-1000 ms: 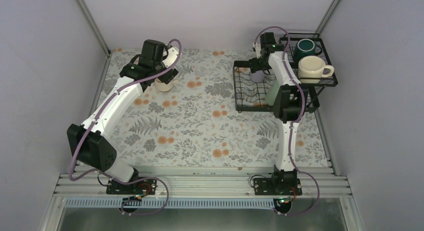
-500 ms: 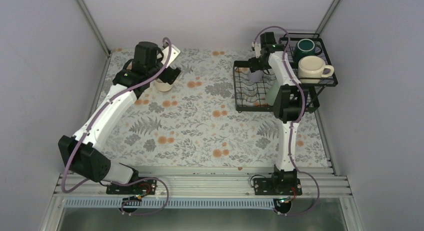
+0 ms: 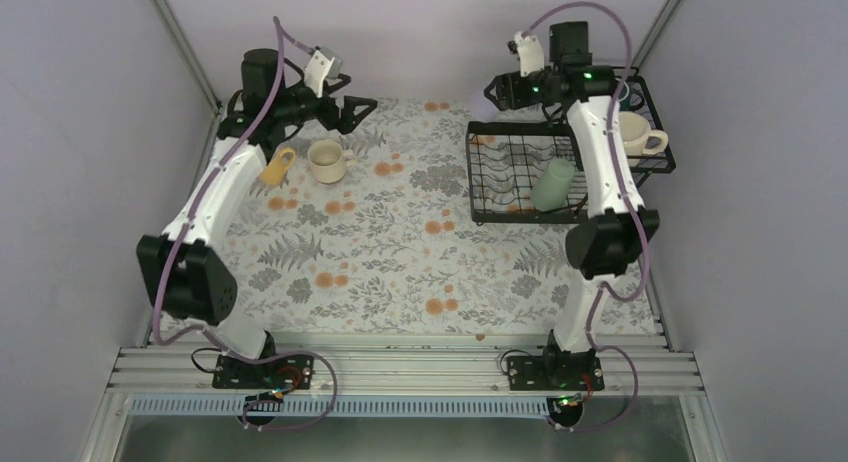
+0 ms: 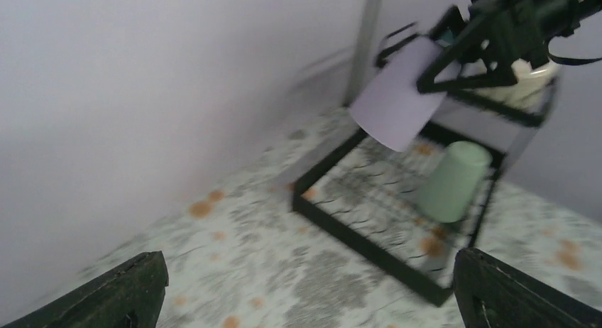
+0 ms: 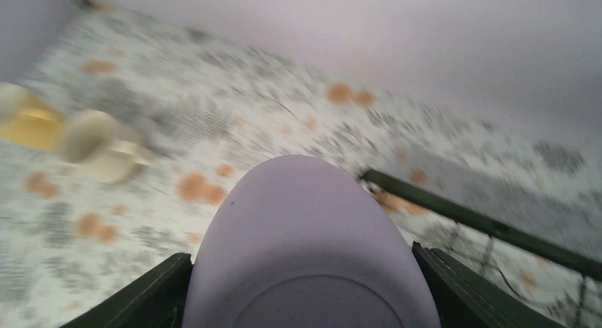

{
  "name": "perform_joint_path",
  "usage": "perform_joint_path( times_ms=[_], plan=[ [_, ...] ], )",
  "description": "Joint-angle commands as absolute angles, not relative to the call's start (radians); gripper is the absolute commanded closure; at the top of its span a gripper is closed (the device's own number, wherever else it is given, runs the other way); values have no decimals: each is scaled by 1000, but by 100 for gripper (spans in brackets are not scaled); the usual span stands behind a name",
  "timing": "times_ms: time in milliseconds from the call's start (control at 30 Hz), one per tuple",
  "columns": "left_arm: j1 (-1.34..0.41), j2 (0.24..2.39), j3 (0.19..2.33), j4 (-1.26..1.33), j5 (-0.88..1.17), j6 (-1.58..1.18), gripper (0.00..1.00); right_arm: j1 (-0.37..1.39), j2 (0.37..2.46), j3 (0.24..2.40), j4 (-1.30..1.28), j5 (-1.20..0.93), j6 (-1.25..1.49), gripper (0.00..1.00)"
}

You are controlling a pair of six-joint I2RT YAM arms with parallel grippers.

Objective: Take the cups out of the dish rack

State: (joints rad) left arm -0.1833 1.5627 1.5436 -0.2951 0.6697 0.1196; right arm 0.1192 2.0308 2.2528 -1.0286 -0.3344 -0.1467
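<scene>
My right gripper [image 3: 497, 90] is shut on the lavender tumbler [image 3: 490, 94] and holds it in the air above the far left corner of the black dish rack [image 3: 478, 172]. In the right wrist view the tumbler [image 5: 312, 228] fills the space between my fingers [image 5: 135, 299]. A mint-green tumbler [image 3: 553, 185] stands upside down in the rack tray. A cream mug [image 3: 640, 134] stands in the raised basket; a dark green mug [image 3: 629, 98] is mostly hidden behind my arm. My left gripper [image 3: 352, 97] is open and empty, raised above a cream mug [image 3: 327, 160] and a yellow mug [image 3: 277, 167] on the table.
Grey walls with metal corner posts [image 3: 185, 44] close in the table on three sides. The floral tablecloth [image 3: 400, 252] covers the table between the two mugs and the rack. The left wrist view faces the rack [image 4: 369, 236] and the held tumbler [image 4: 401, 94].
My right gripper lifted the lavender tumbler out of the rack, up and leftward. My left gripper rose away from the cream mug and swung to face right, uncovering the yellow mug.
</scene>
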Motion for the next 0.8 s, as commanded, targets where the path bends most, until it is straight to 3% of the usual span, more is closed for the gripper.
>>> perform_joint_path(
  times_ms=[0, 100, 267, 767],
  plan=[
    [-186, 1692, 1615, -202, 1088, -46, 0, 138, 1919, 2282, -1029, -588, -105, 67],
    [-210, 1781, 1675, -188, 1264, -80, 0, 157, 1881, 2265, -1024, -673, -93, 66],
    [-269, 1860, 1775, -243, 1338, -58, 0, 179, 1840, 2237, -1006, -736, -88, 65],
    [-370, 1992, 1974, -342, 1315, -25, 0, 224, 1830, 2196, -989, -767, -88, 64]
  ],
)
